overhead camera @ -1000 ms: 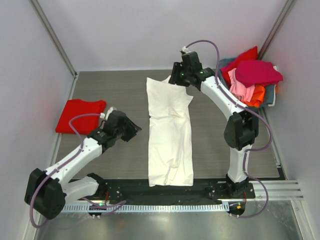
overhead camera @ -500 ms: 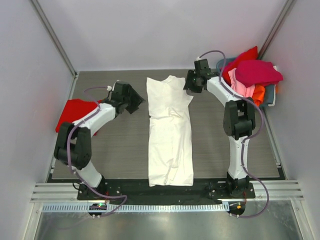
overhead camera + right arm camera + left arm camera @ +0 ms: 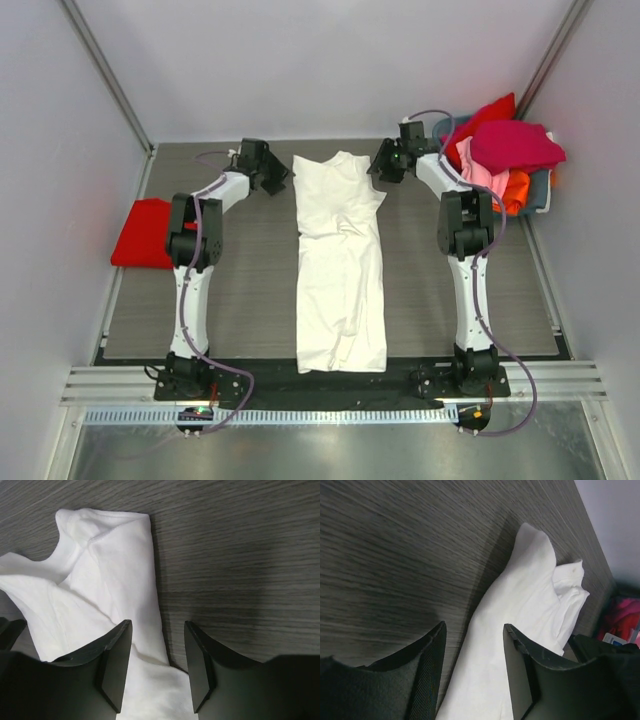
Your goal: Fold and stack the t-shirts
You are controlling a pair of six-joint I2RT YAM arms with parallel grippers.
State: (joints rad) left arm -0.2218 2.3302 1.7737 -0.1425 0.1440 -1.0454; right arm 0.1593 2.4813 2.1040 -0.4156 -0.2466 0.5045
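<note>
Seen from above, a white t-shirt (image 3: pixel 340 260) lies flat in the middle of a dark wood-grain bench (image 3: pixel 250 290). It is folded into a long narrow strip that runs from the upper centre of the frame down to the lower centre, with the collar end at the top.

Both robot arms stretch toward the top of the frame. The left hand (image 3: pixel 278 180) sits just beside the shirt's upper left corner. The right hand (image 3: pixel 376 170) sits just beside its upper right edge.

In the left wrist view, the left hand (image 3: pixel 474 627) has its two black fingers parted, with the shirt's (image 3: pixel 520 605) left edge showing in the gap, not pinched. In the right wrist view, the right hand (image 3: pixel 157 625) is likewise partly open, and the shirt's (image 3: pixel 100 580) right edge shows between its fingers. Neither hand has hold of anything.

A folded red t-shirt (image 3: pixel 150 232) lies at the left edge of the frame. In the upper right corner, a basket (image 3: pixel 545 190) holds a pile of t-shirts (image 3: pixel 510 150) in red, magenta, pink and orange.
</note>
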